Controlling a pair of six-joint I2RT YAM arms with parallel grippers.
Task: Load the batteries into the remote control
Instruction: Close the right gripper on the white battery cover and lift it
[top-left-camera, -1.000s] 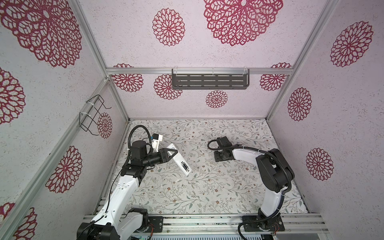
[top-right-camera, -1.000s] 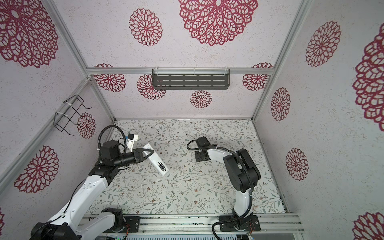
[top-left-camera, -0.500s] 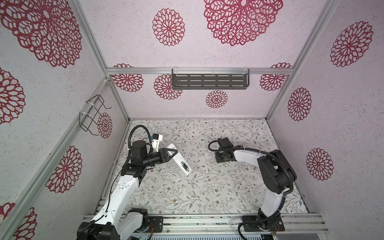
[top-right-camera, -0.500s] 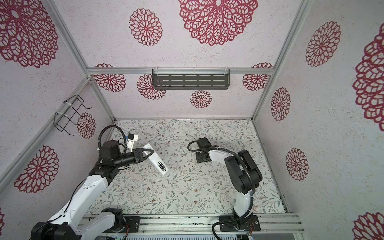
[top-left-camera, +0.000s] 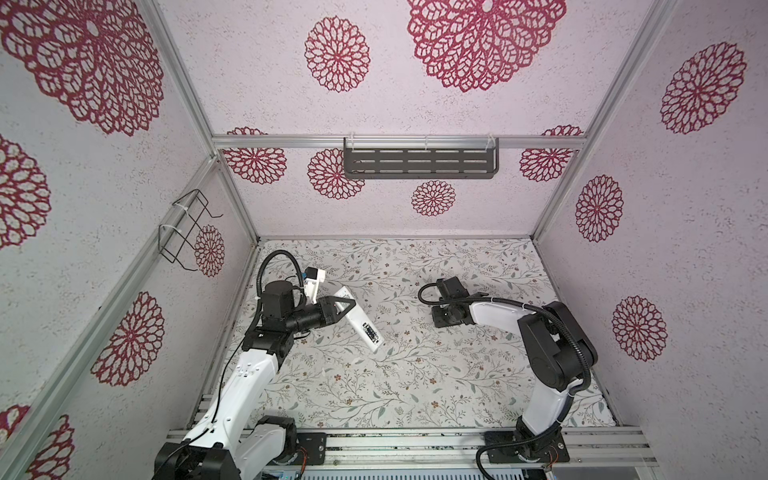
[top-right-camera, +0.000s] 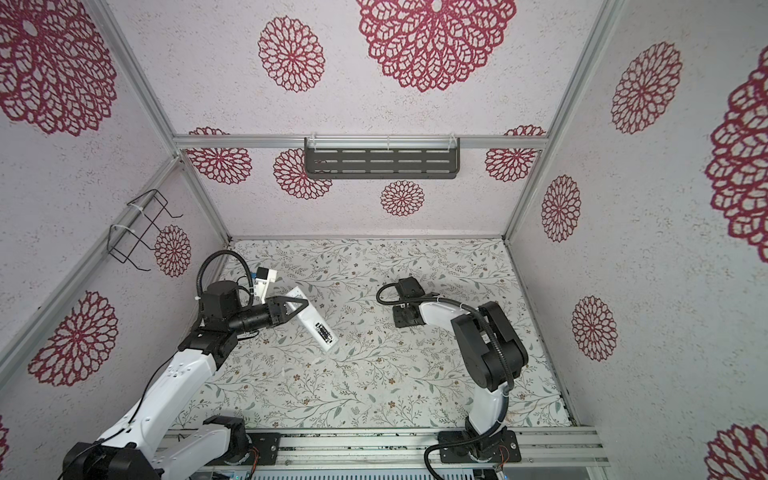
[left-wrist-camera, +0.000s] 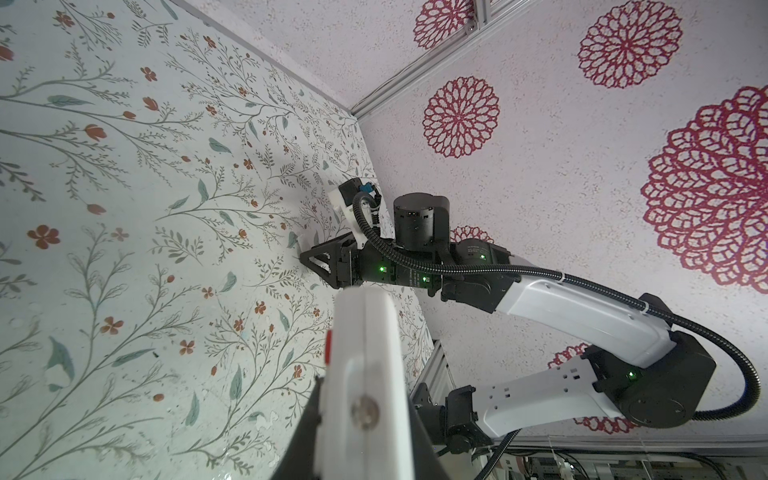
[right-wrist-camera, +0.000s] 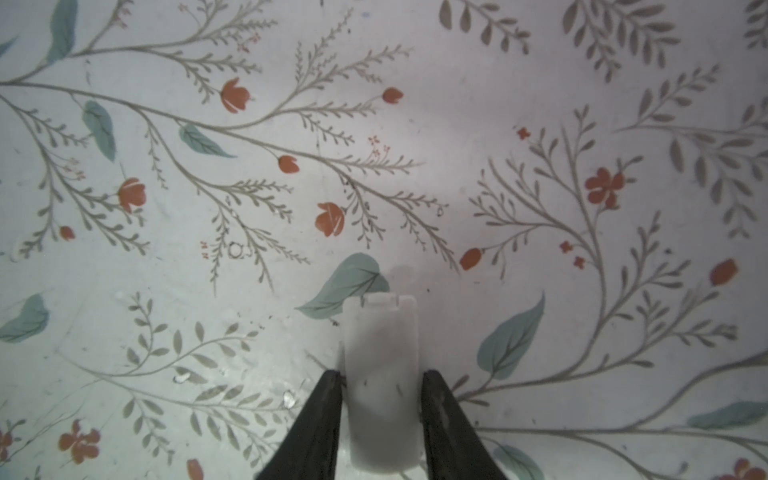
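The remote control (top-left-camera: 360, 323) is a long white bar, held tilted above the floral table at the left with its open battery compartment facing up. My left gripper (top-left-camera: 348, 304) is shut on its upper part. In the left wrist view the remote control (left-wrist-camera: 365, 324) fills the gap between the fingers (left-wrist-camera: 305, 436), with a small silvery disc on it. My right gripper (right-wrist-camera: 380, 376) points down at the table right of the middle (top-left-camera: 441, 321), its fingers pressed on both sides of a small white battery cover (right-wrist-camera: 380, 332) that lies flat. Dark batteries show in the remote's compartment.
A grey slotted shelf (top-left-camera: 419, 164) hangs on the back wall and a wire basket (top-left-camera: 187, 228) on the left wall. A metal rail (top-left-camera: 415, 440) runs along the table's front edge. Tiny white flecks (top-left-camera: 357, 358) lie in front of the remote.
The right gripper's fingers have closed in on the battery cover and its arm has shifted slightly. The left arm and the remote have stayed still.
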